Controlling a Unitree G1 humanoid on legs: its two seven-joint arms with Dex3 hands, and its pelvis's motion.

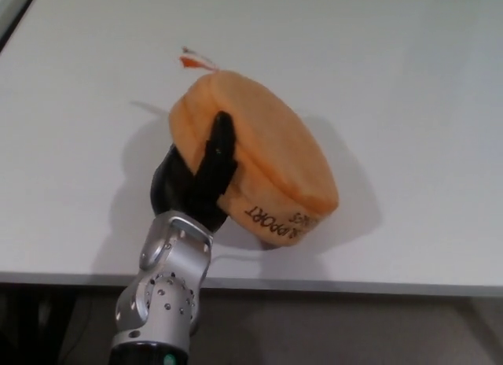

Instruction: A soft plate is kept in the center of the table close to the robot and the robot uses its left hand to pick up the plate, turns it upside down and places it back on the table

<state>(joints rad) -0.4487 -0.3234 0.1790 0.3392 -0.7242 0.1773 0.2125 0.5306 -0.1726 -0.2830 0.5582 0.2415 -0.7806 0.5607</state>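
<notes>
The soft orange plate (263, 153) is a thick padded disc with black lettering on its rim and a small orange-and-white tag at its far edge. It is held tilted just above the white table (409, 82), its broad flat side facing up and to the right. My left hand (196, 180) is shut on the plate's left rim, one black finger lying across the side wall. The silver wrist comes up from the bottom of the picture. My right hand does not show.
The table's front edge (377, 285) runs across the bottom of the picture, just below the plate. A dark strip (12, 11) shows at the table's far left corner.
</notes>
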